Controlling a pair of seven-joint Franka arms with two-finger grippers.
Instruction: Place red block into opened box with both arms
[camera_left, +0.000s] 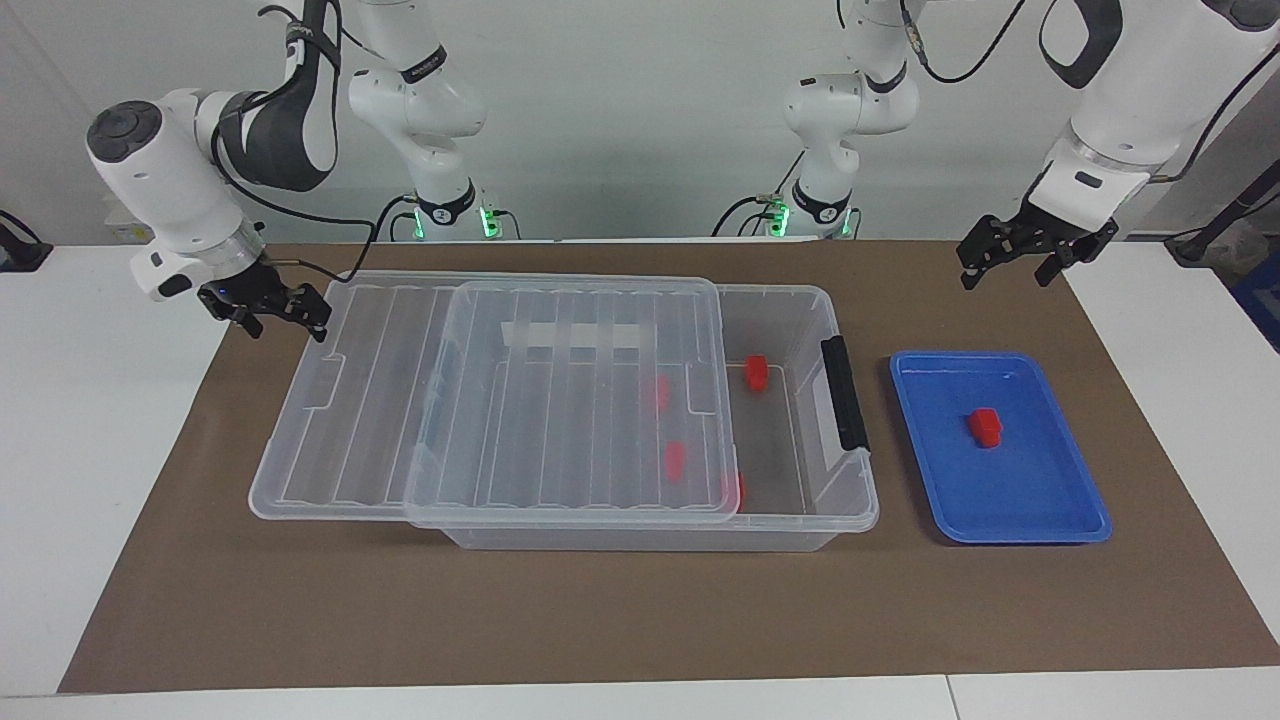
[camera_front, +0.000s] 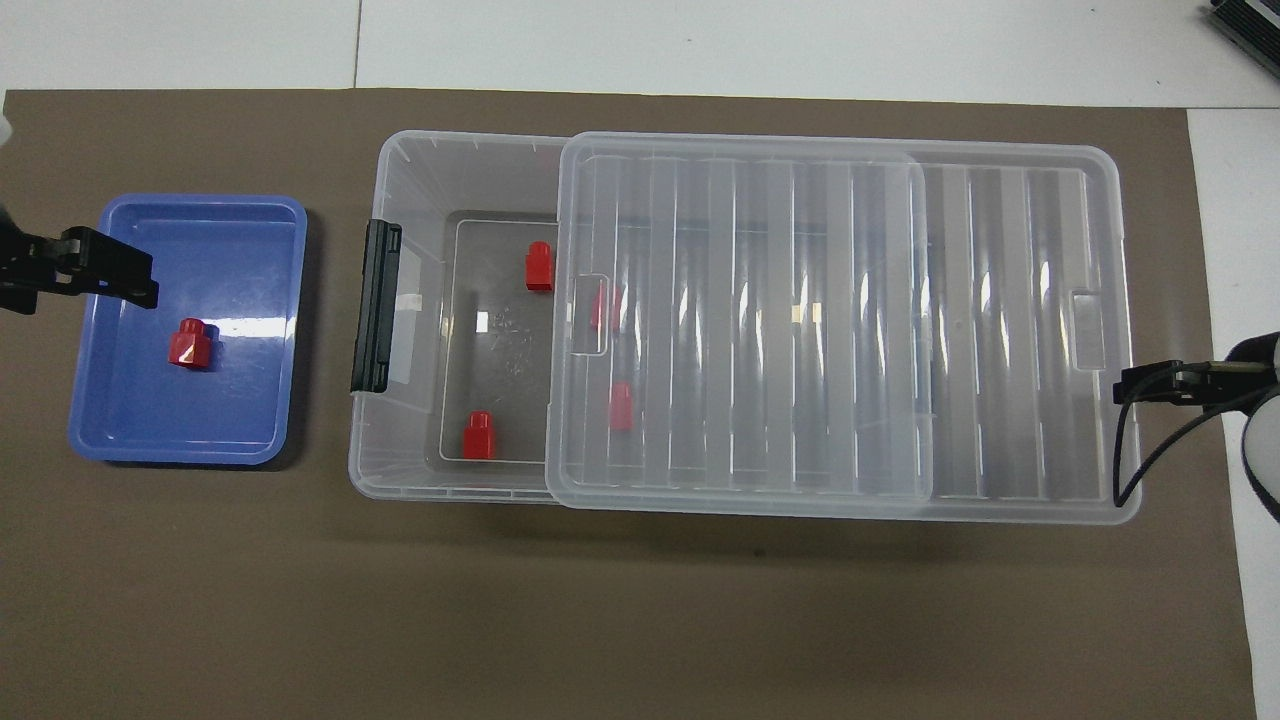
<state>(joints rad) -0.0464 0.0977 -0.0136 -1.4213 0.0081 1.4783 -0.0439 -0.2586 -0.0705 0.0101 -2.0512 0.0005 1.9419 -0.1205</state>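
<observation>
Brown-matted surface (camera_left: 640, 610) carried the box (camera_left: 800, 520), lid (camera_left: 480, 400) slid partway off. Beside it, the red block (camera_left: 984, 426) lay in the blue tray (camera_left: 1040, 525): probably light, rigid, best pinched across flat sides. Left claw (camera_left: 1035, 253) over the surface near the tray and right claw (camera_left: 265, 308) at the lid's end both stood open, empty.

A small bright red block (camera_left: 984, 426) lies alone in the blue tray at the facing view's right, while the big clear box (camera_left: 800, 400) at centre has its ribbed lid (camera_left: 500, 400) slid leftward, baring its black-latched end.
</observation>
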